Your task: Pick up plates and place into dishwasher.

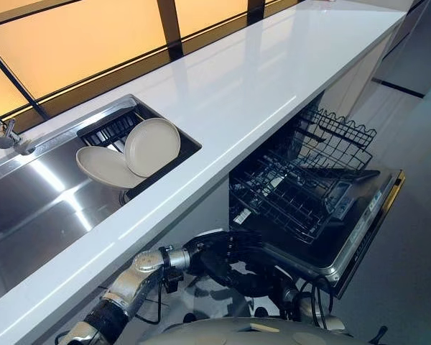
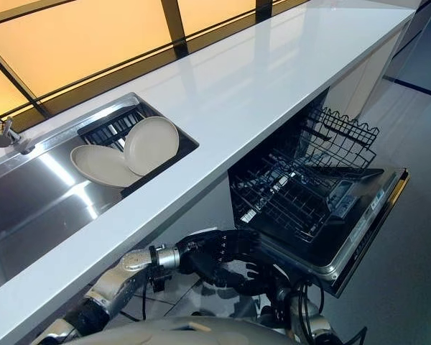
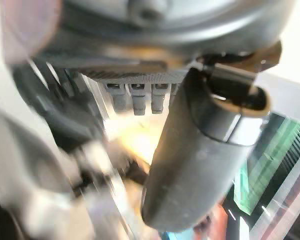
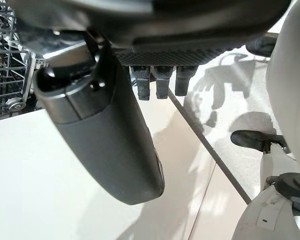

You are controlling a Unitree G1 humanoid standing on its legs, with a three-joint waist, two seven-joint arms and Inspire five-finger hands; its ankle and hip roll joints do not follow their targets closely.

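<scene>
Plates [image 1: 133,154] lean together in the sink rack [image 1: 147,136] on my far left, well apart from the dishwasher [image 1: 312,194] open at right. My left hand [image 1: 226,251] and right hand [image 4: 110,125] hang low, empty, fingers relaxed.

Amber window [image 1: 79,36] glow, glare on countertop [image 1: 258,79] (left wrist view blurred).

Two cream plates [image 1: 133,154] lean overlapping in the sink rack; dishwasher [image 1: 316,194] stands open.
</scene>
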